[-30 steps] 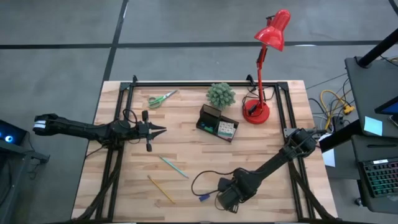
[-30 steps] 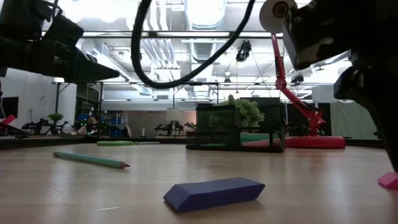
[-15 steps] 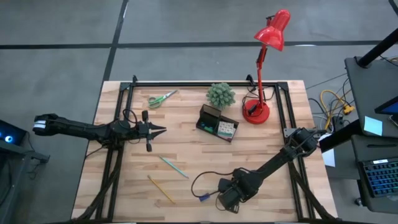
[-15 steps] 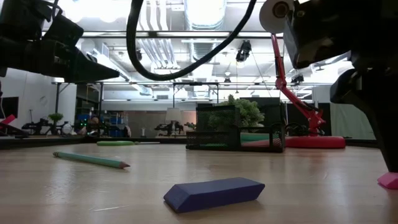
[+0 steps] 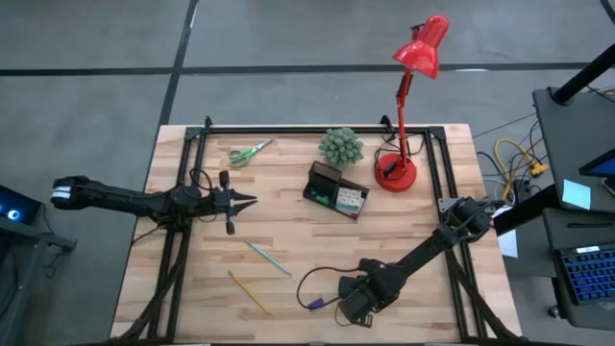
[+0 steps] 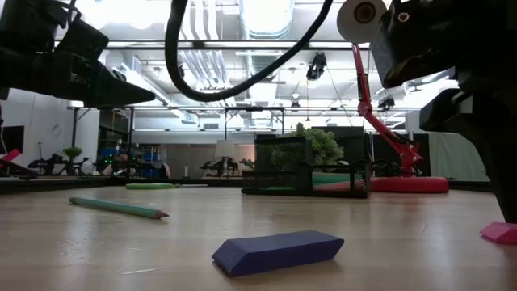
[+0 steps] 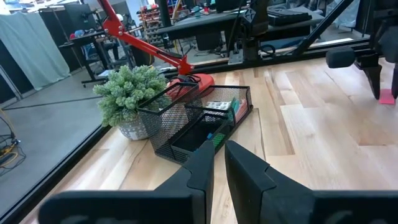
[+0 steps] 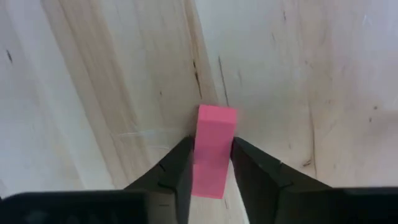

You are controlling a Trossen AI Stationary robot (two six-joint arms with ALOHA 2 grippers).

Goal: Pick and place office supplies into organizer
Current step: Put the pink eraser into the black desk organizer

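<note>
Right gripper (image 8: 210, 171) is low over the near edge of the pale wooden slatted table (image 5: 404, 226), fingers pressed on both sides of a small pink rectangular eraser block (image 8: 212, 151), clamped on it. In the low view the pink block (image 6: 498, 233) sits at or just above the tabletop, w/ the arm's dark finger beside it; can't tell if it's lifted. A small dark blue rectangular eraser (image 6: 278, 250) lies on the wood just left of that gripper in the high view.

Left gripper (image 5: 244, 201) hangs at mid-left of table, fingers together w/ only a thin slit, holding nothing.

Black wire-mesh desk organizer (image 5: 336, 190) stands mid-table, near a spiky green potted plant (image 5: 341, 146) & a red desk lamp (image 5: 411, 106). Green-handled scissors (image 5: 249, 152) lie at far left. Teal pen (image 5: 268, 257) & yellow pencil (image 5: 249, 292) lie near the front, apart from each other.
</note>
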